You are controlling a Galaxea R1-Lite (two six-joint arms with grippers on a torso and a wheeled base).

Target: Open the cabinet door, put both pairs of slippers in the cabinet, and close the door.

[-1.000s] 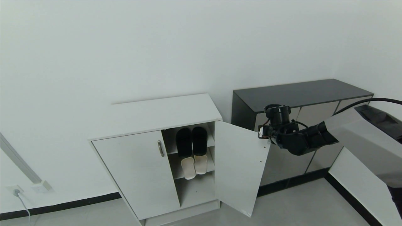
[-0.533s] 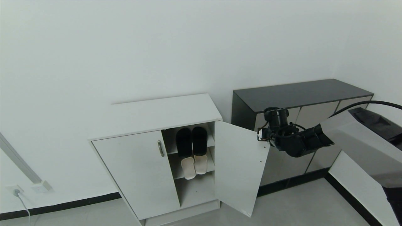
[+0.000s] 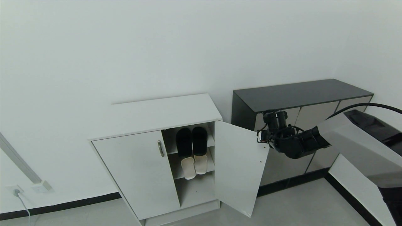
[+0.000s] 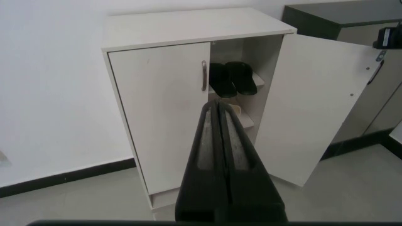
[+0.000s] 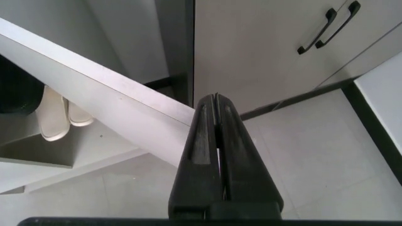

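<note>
- Two pairs of slippers lie inside the white cabinet (image 3: 157, 110) in the head view. The black slippers (image 3: 191, 141) are on the upper shelf and the pale slippers (image 3: 194, 164) on the shelf below, both well away from any fingers.
- The cabinet's right door (image 3: 240, 166) stands swung out. The right gripper (image 3: 260, 137) sits at that door's top outer corner, on the side away from the slippers. From this angle I cannot tell how its fingers stand.
- The left door (image 3: 138, 172) is shut, with its metal handle (image 3: 160, 148) near the inner edge. A dark sideboard (image 3: 298, 94) stands just behind the right gripper.
- In the left wrist view, the left gripper (image 4: 217, 104) has its two fingers pressed flat together with nothing between them, and it is well short of the cabinet (image 4: 188, 28).
- Beyond the fingertips are the shut door's handle (image 4: 203, 75) and the black slippers (image 4: 233, 78). The pale slippers (image 4: 237, 109) peek out just beside the tips.
- The open door (image 4: 314, 119) is off to one side of the fingers, with the right gripper (image 4: 387, 37) at its far upper corner.
- In the right wrist view, the right gripper (image 5: 217, 97) also has its fingers together and empty. The tips are just beside the end of the open door's top edge (image 5: 94, 78). Whether they touch it I cannot tell.
- Past that edge, away from the fingertips, the pale slippers (image 5: 58, 113) rest on their shelf. The sideboard (image 5: 264, 44) front lies ahead of the tips.
</note>
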